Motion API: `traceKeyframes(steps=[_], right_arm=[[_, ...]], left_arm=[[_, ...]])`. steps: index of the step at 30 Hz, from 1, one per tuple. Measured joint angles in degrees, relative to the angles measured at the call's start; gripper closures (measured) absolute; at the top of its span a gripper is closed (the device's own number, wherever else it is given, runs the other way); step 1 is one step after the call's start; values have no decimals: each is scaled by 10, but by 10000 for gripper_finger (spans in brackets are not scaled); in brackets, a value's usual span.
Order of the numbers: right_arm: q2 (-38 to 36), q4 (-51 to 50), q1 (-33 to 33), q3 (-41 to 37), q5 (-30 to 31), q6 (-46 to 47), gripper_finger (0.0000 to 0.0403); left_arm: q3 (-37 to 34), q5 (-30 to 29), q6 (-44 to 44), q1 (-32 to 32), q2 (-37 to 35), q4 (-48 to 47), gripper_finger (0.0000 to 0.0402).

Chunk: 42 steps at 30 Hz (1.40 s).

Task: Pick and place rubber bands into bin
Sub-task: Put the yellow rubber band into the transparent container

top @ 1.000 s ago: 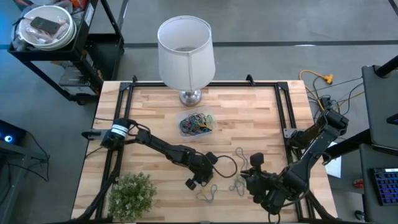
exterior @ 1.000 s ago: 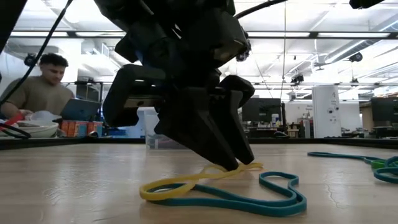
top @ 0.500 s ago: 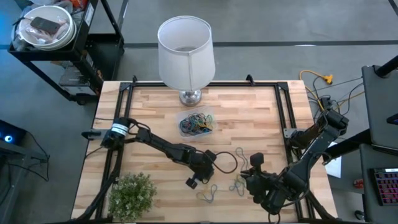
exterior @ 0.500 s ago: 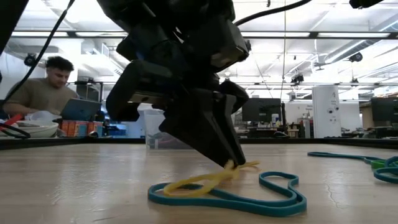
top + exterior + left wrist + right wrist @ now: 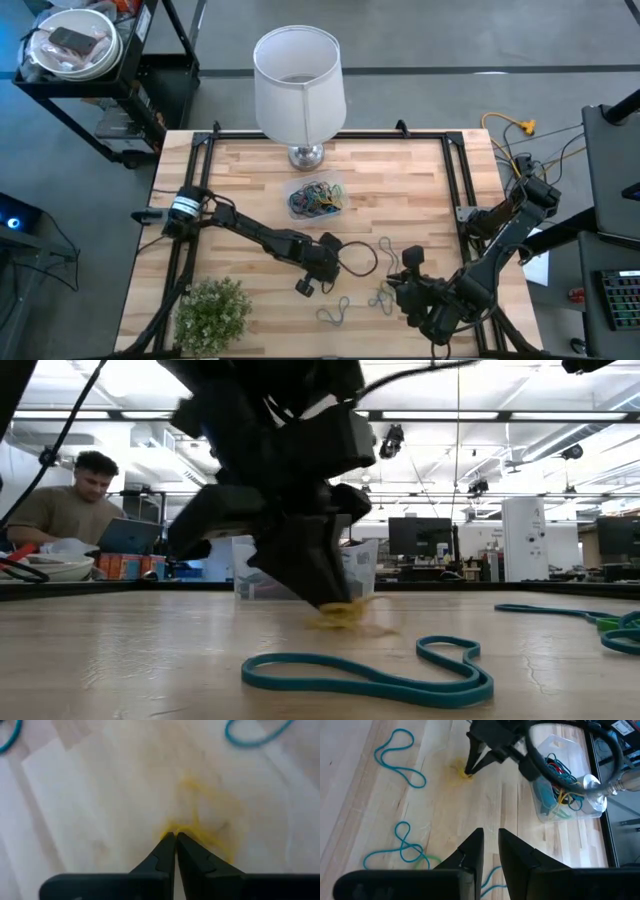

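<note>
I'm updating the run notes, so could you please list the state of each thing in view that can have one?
left gripper: jaws shut on the yellow rubber band, just above the table
yellow rubber band: pinched, dragged clear of the teal one
teal rubber band: lying loose on the table
bin: upright, holding a pile of bands
right gripper: waiting near the table's front edge, holding nothing
</note>
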Motion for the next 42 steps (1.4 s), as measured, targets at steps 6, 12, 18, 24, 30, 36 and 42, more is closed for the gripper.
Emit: traceKeyframes(steps=[6, 12, 18, 24, 30, 36, 42], right_arm=[[0, 0, 0, 0, 0, 0, 351], [0, 0, 0, 0, 0, 0, 351], [0, 0, 0, -1, 0, -2, 351], [0, 0, 0, -2, 0, -2, 351], [0, 0, 0, -2, 0, -2, 351], [0, 0, 0, -2, 0, -2, 351], [0, 1, 0, -2, 0, -2, 351]], left_arm=[[-14, -84, 0, -19, -33, -15, 401], [-20, -121, -1, -39, -55, -22, 402], [-22, -163, -1, -55, -75, -25, 402], [-22, -201, -2, -72, -83, -33, 402], [-21, -227, -1, -79, -88, -32, 402], [-21, -268, 0, -86, -97, -35, 401], [-21, -331, -5, -93, -106, -34, 401]])
